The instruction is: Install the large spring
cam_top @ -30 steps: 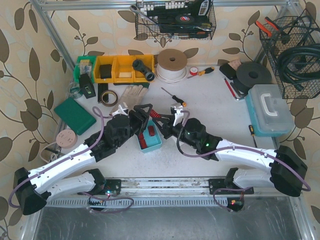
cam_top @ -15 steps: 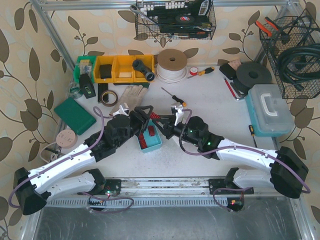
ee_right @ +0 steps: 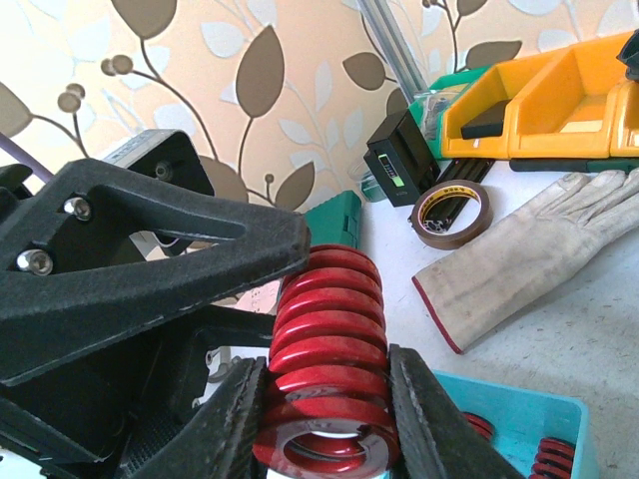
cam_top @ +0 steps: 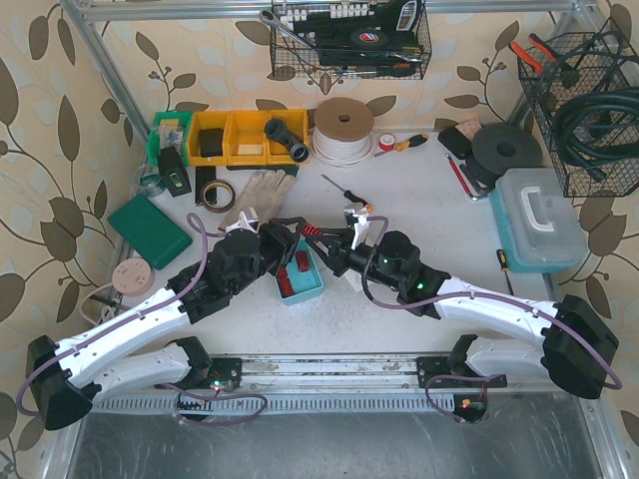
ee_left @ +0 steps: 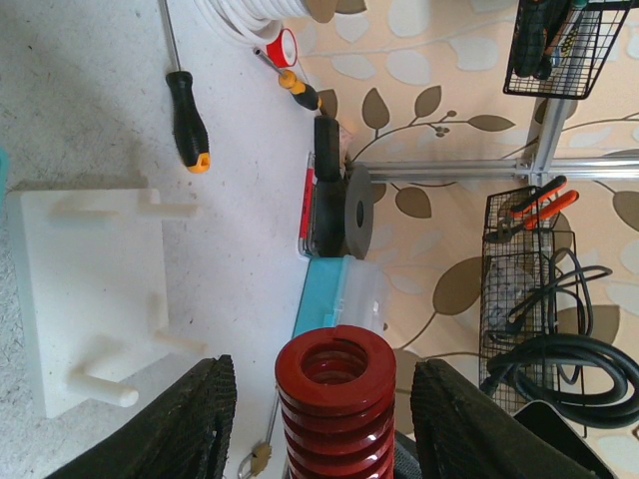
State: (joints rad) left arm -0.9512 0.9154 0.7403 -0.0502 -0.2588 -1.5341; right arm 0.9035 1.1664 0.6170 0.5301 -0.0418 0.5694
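The large red spring lies level above the table, and my right gripper is shut on its near end, one finger on each side. In the top view the spring bridges both grippers. My left gripper is open around the spring's other end, with a gap showing between the coils and each finger. A white block with pegs lies on the table beyond it, left of the spring in the left wrist view.
A teal tray holding small red springs sits under the grippers. A black-handled screwdriver, a glove, a tape roll, yellow bins, a green box and a blue case surround the work spot.
My right gripper has held the spring still, between my left gripper's jaws. The left jaws have narrowed around it.
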